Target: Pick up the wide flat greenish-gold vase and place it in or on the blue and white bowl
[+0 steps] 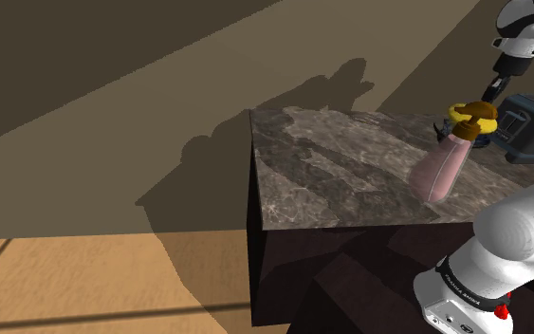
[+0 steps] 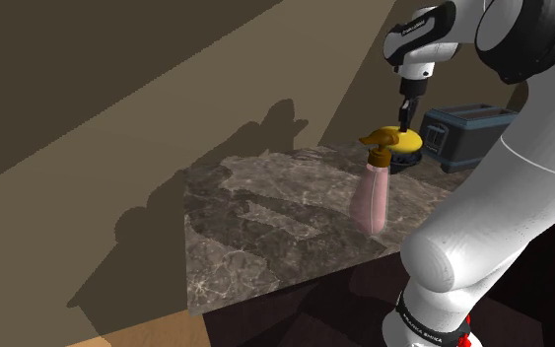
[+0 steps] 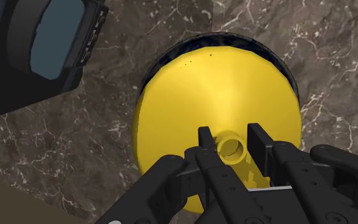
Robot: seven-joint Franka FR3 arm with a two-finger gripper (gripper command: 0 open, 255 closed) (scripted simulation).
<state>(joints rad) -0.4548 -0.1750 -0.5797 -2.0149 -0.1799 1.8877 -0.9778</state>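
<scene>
Your gripper [image 3: 231, 137] is clenched on the short neck of the vase [image 3: 215, 83], one finger on each side of it. The vase is right over the bowl [image 3: 171, 51], whose dark rim shows around its far edge; I cannot tell if it already rests in the bowl. The danger, as I judge it, is in the release. The vase is almost as wide as the bowl, so if you let go off centre, one edge can land on the rim and the vase can tip or slide off onto the counter [image 1: 331, 171]. You hold only a thin round neck, so the wide body can swing or turn between the fingers if you move quickly. Please watch the neighbours too. The spray bottle [image 1: 442, 166] stands just beside the bowl, tall and narrow, and a push from the arm would knock it over easily. The dark box [image 3: 37, 51] is near on the other side. About the things themselves: the vase is plain yellow, a smooth, wide and shallow cone with a small open tube at its top. The bowl looks nearly black here and is round. The bottle is pale pink with a brownish-gold trigger head. The counter is grey-brown marble with pale veins, flat and hard, probably slippery. The box is dark blue-grey with rounded corners.
</scene>
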